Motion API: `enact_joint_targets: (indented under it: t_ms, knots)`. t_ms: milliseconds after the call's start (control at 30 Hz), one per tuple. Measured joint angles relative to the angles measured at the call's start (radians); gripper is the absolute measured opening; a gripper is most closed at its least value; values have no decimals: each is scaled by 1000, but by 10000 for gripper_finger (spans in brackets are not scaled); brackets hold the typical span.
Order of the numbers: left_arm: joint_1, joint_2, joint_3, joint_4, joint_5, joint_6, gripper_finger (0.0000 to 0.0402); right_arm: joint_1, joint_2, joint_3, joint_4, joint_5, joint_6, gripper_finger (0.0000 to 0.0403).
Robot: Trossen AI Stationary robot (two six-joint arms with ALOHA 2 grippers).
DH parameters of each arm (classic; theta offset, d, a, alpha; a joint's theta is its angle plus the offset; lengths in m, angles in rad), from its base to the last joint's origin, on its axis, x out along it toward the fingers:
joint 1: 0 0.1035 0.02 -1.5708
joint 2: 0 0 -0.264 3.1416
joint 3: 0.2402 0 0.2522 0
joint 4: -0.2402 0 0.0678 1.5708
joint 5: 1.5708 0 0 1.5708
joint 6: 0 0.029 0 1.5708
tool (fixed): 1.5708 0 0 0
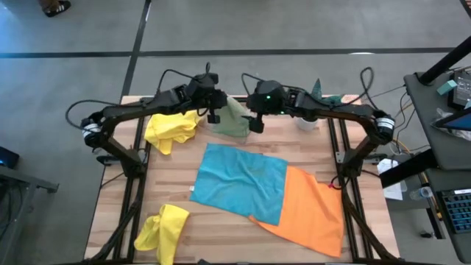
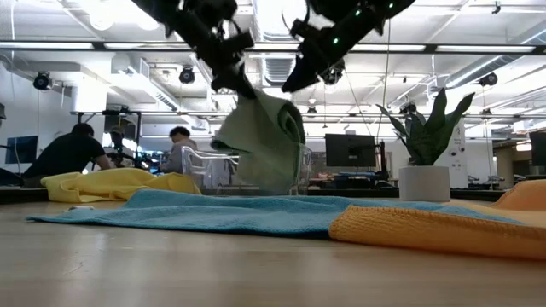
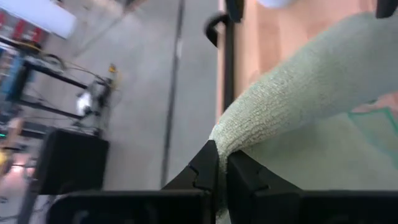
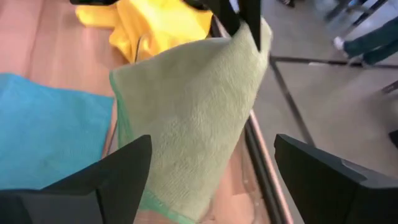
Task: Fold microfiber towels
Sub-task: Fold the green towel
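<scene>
At the far edge of the table [image 1: 221, 243], near its middle, the sage green towel [image 1: 234, 118] hangs in the air, pinched at one corner by the left gripper [image 1: 215, 110], whose fingers [image 3: 208, 171] are clamped tight together on the cloth. And the right gripper [image 1: 256, 121] sits just beside the towel on its other side, fingers [image 4: 118, 177] spread wide, holding nothing! From the right wrist view the cloth drapes straight ahead between those open fingers, its long axis running down from the pinched corner toward the tabletop. So the left arm has the towel, while the right is close enough to reach the hanging side, and I'd judge the next move turns on that free lower edge. Both arms reach in from their own sides and meet over the far edge, wrists angled down, grippers nearly nose to nose.

Closer in, the turquoise blue towel [image 1: 239, 180] lies spread flat across the middle, its right-hand side overlapping the orange towel [image 1: 309, 213] toward the near right corner. One yellow towel [image 1: 173, 129] is bunched at the far left, another yellow towel [image 1: 162, 232] crumpled by the near left corner. None of those four looks folded yet.
</scene>
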Motion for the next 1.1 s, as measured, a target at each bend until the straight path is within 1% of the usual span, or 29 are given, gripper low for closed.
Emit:
enact_joint_targets:
  t_ms: [167, 433, 533, 767, 900, 967, 1100]
  knots:
    - [-46, -78, 41, -11, -47, -8, 0, 14, -86, 0, -47, 0, 13, 326]
    - [-141, -193, 58, -37, -63, -93, 0, 89, -199, -1, -160, -1, 48, 325]
    - [-191, -221, 51, -46, -64, -129, 0, 124, -227, -14, -172, -1, 76, 325]
    - [-341, -234, 45, -66, -64, -207, 0, 233, -234, -122, -168, -1, 134, 325]
    - [-428, -234, 35, -66, -70, -249, 0, 309, -258, -205, -116, 1, 193, 325]
    - [-464, -227, 34, -64, -76, -302, 0, 351, -282, -260, -58, 36, 220, 325]
    - [-539, -200, 34, -76, -113, -397, 0, 446, -332, -387, 29, 148, 284, 325]
